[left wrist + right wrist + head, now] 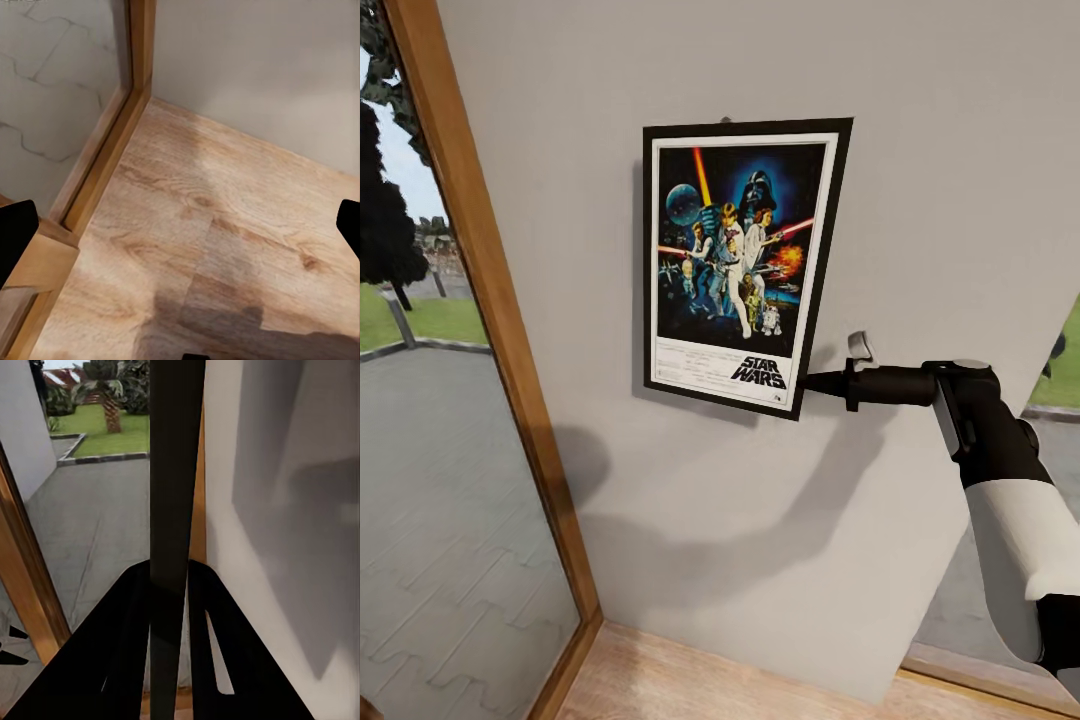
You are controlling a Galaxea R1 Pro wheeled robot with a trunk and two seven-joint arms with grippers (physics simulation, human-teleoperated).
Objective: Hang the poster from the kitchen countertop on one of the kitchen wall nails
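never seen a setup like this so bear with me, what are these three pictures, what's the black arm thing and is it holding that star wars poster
These are simulator renders from a two-armed wheeled robot steered by a person. The head camera looks down over the arms at a pale grey wall. The right gripper pinches the lower right edge of the framed Star Wars poster, holding it against the wall just under a tiny wall nail. The right wrist camera looks along that gripper's fingers, closed on the poster's thin dark edge. The left wrist camera faces a light wood floor by a wooden window frame; its fingertips sit wide apart, holding nothing.
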